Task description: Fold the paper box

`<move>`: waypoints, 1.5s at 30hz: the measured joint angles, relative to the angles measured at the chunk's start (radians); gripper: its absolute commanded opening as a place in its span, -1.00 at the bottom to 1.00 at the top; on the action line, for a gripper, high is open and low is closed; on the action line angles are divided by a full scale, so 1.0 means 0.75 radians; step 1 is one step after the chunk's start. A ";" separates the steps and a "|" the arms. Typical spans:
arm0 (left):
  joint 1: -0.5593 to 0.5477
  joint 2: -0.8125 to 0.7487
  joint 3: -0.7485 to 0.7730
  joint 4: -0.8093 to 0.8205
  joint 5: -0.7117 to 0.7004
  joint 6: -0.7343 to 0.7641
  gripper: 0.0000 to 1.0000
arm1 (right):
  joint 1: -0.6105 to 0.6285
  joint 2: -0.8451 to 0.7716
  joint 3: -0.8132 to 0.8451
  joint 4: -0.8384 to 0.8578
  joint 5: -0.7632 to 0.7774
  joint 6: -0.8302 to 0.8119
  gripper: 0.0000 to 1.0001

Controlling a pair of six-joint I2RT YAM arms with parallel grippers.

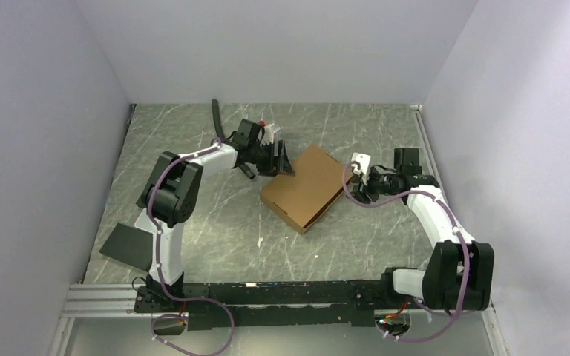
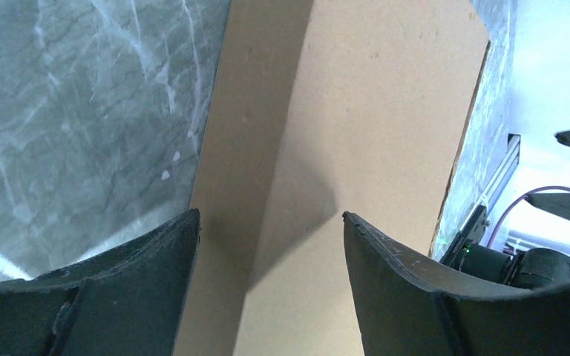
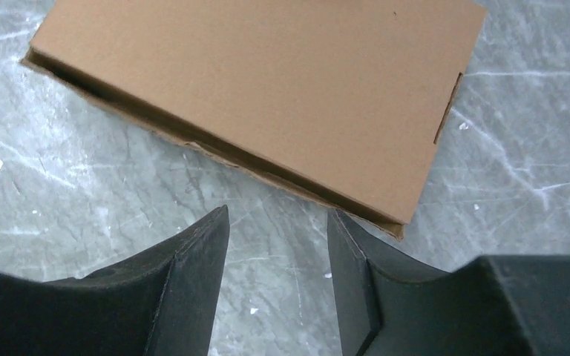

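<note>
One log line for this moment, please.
paper box folded, flat on table | left tool open over its edge | right tool open, short of box, empty

We see a grey, marble-patterned tabletop (image 1: 215,222) crossed by pale veins and dotted with a few small white specks (image 1: 260,241). Toward its near left corner lies a flat black sheet (image 1: 128,246), turned at an angle and close to the left wall. At the far side, near the back wall, sits a short, slightly curved black hose (image 1: 216,119). Plain pale walls (image 1: 282,44) close the tabletop in on the left, back and right. A silver metal rail (image 1: 96,300) runs along the near edge.
</note>
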 measured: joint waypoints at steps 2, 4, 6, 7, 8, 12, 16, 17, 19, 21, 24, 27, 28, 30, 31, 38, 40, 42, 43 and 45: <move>-0.003 -0.050 -0.032 0.000 -0.043 -0.001 0.52 | 0.000 0.044 0.008 0.046 0.000 0.077 0.15; -0.004 -0.119 -0.071 0.002 -0.098 0.000 0.53 | 0.000 0.108 0.034 0.066 -0.007 0.150 0.26; -0.004 -0.196 -0.109 0.007 -0.162 0.001 0.54 | 0.000 0.151 0.048 0.067 -0.015 0.156 0.38; -0.004 -0.240 -0.133 0.012 -0.198 0.004 0.55 | 0.000 0.163 0.049 0.048 -0.026 0.121 0.42; -0.004 -0.295 -0.166 0.021 -0.240 0.007 0.57 | 0.000 0.166 0.049 0.013 -0.038 0.060 0.45; -0.002 -0.527 -0.327 0.067 -0.385 0.016 0.80 | 0.028 0.138 0.024 -0.070 -0.046 -0.199 0.50; 0.014 -0.755 -0.502 0.123 -0.479 0.001 0.99 | 0.159 0.120 -0.003 -0.093 0.014 -0.377 0.52; 0.022 -0.804 -0.546 0.135 -0.486 -0.007 0.99 | 0.207 0.122 -0.003 -0.090 0.043 -0.415 0.52; 0.043 -0.871 -0.617 0.150 -0.485 -0.026 0.99 | 0.275 0.129 -0.003 -0.082 0.085 -0.467 0.52; 0.067 -0.916 -0.697 0.170 -0.471 -0.047 0.99 | 0.343 0.156 0.000 -0.068 0.142 -0.507 0.51; 0.090 -0.951 -0.805 0.198 -0.444 -0.083 0.96 | 0.416 0.213 0.002 -0.025 0.234 -0.544 0.43; 0.091 -0.979 -0.899 0.221 -0.403 -0.123 0.85 | 0.472 0.267 0.002 0.036 0.327 -0.560 0.22; 0.091 -0.987 -0.924 0.227 -0.388 -0.135 0.73 | 0.486 0.276 0.002 0.067 0.349 -0.561 0.13; 0.091 -0.995 -0.956 0.247 -0.362 -0.157 0.54 | 0.506 0.279 0.002 0.121 0.382 -0.550 -0.04; 0.091 -0.996 -0.968 0.261 -0.341 -0.168 0.51 | 0.515 0.283 0.002 0.148 0.397 -0.540 -0.10; 0.091 -0.954 -0.991 0.392 -0.220 -0.223 0.56 | 0.536 0.291 -0.034 0.315 0.450 -0.469 -0.22; 0.091 -0.929 -1.010 0.437 -0.200 -0.245 0.63 | 0.536 0.279 -0.056 0.350 0.450 -0.458 -0.19; 0.091 -0.902 -1.032 0.467 -0.192 -0.274 0.70 | 0.536 0.269 -0.069 0.367 0.450 -0.448 -0.11; 0.091 -0.890 -1.042 0.478 -0.189 -0.287 0.73 | 0.535 0.267 -0.070 0.366 0.449 -0.437 -0.07; 0.091 -0.876 -1.055 0.498 -0.188 -0.316 0.74 | 0.525 0.256 -0.069 0.354 0.431 -0.400 0.01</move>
